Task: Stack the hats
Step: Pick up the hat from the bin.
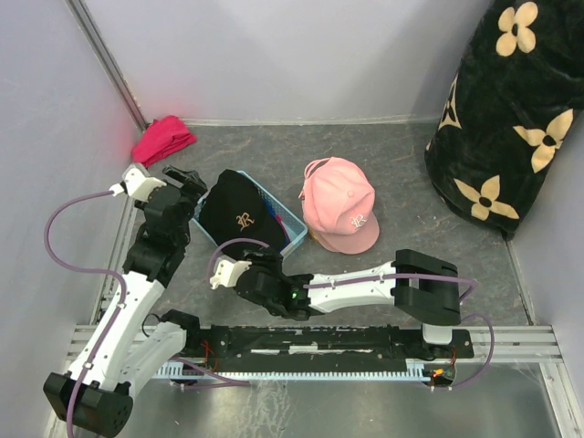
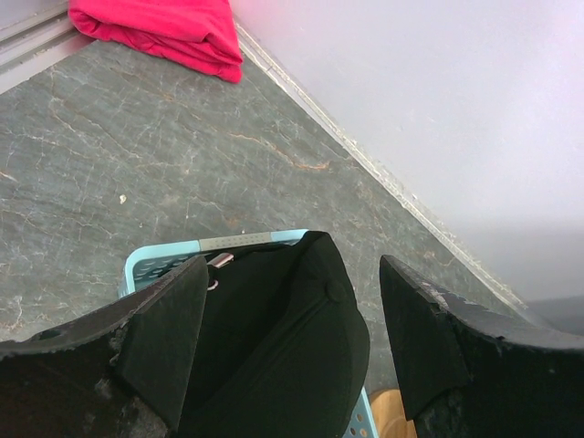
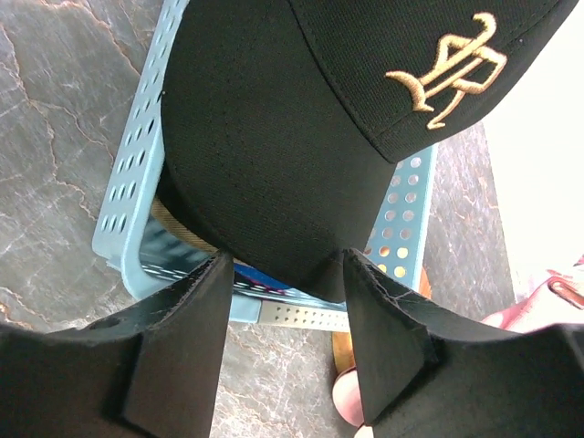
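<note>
Logo (image 3: 447,78) on black cap (image 3: 274,137) shows at right wrist, not left; left fingers (image 2: 164,347), right fingers (image 3: 182,356) spread.

Grey veined floor (image 1: 274,146); pale lilac walls (image 1: 274,55) on three sides; flower-print black blanket (image 1: 511,119) against right wall.
</note>
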Controlling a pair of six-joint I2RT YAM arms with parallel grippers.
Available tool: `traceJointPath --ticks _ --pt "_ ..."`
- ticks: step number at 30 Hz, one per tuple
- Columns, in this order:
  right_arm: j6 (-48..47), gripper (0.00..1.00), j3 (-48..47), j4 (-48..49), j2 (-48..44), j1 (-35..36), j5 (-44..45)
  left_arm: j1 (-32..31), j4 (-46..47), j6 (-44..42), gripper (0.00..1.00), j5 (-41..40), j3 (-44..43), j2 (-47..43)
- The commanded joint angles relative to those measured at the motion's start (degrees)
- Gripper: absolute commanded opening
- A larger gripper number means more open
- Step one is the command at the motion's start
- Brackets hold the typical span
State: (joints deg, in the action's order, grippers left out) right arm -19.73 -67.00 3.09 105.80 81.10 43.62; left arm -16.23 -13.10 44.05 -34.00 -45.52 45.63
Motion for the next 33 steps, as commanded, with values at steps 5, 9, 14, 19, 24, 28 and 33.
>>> traceJointPath --ticks 5,9,14,19,24,28,33 --pt "-5.36 0.32 2.44 8.36 -0.15 -0.02 3.97 0.32 3.68 2.79 0.82 -0.77 0.95 -0.96" --pt "-6.29 0.19 3.39 10.14 -1.76 -0.06 4.68 0.41 3.83 3.03 0.82 -0.81 0.98 -1.04" --pt "-7.75 0.08 4.39 12.77 -4.03 0.14 5.60 0.35 3.88 3.14 0.82 -0.86 0.87 -1.27" --pt "-10.56 0.01 4.57 15.06 -5.70 0.23 6.81 0.41 4.13 3.23 0.82 -1.02 0.66 -1.15" --pt "-13.89 0.01 3.55 17.09 -6.49 0.14 7.52 0.40 4.16 3.53 0.82 -1.22 0.17 -0.99" --pt "-16.71 0.01 2.47 18.85 -7.12 0.05 7.82 0.41 4.23 4.02 0.82 -1.83 0.34 -1.83" --pt "-19.58 0.01 0.49 19.41 -8.17 -1.09 8.24 0.38 4.30 4.20 0.82 -1.88 0.27 -2.38"
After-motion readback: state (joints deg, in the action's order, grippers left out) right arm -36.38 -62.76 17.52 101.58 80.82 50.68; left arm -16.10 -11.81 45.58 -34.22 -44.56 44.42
